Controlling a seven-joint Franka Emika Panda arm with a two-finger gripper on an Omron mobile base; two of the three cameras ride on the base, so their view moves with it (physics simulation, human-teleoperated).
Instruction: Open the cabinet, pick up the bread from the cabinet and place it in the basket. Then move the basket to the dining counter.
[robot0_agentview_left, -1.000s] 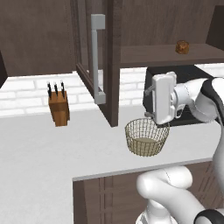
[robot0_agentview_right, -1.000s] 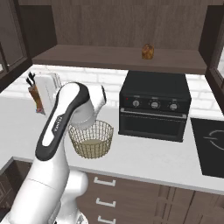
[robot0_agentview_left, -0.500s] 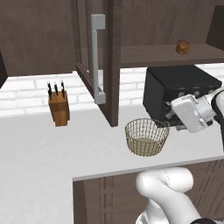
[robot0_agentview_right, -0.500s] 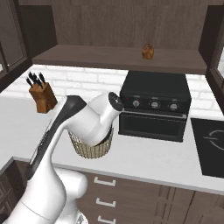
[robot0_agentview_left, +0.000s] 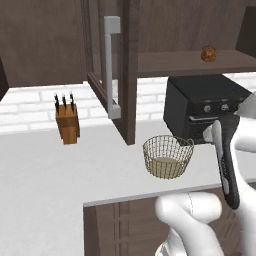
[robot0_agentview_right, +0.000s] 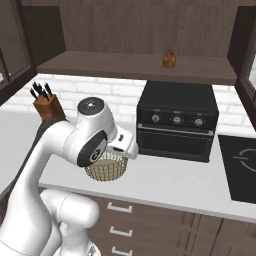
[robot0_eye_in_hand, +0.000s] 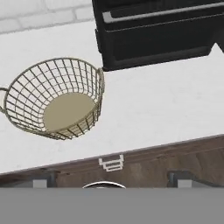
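A black countertop oven (robot0_agentview_right: 178, 120) with a row of three knobs stands on the white counter (robot0_agentview_left: 45, 170) against the white brick backsplash (robot0_agentview_left: 30, 107). Well to its left, an orange-brown wooden knife block (robot0_agentview_left: 67, 122) (dark handles sticking up from its top) sits near the wall. A black cooktop (robot0_agentview_right: 240, 167) lies flush in the counter right of the oven, and dark wood drawers with pale handles (robot0_agentview_right: 120, 207) run below the counter edge.

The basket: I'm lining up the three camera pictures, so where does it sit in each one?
Left base view: the basket is right of centre on the white counter, below the open cabinet.
Right base view: the basket is left of centre, partly behind the arm.
Hand view: the basket is at upper left, empty.
Shared landmark: the black oven next to it.
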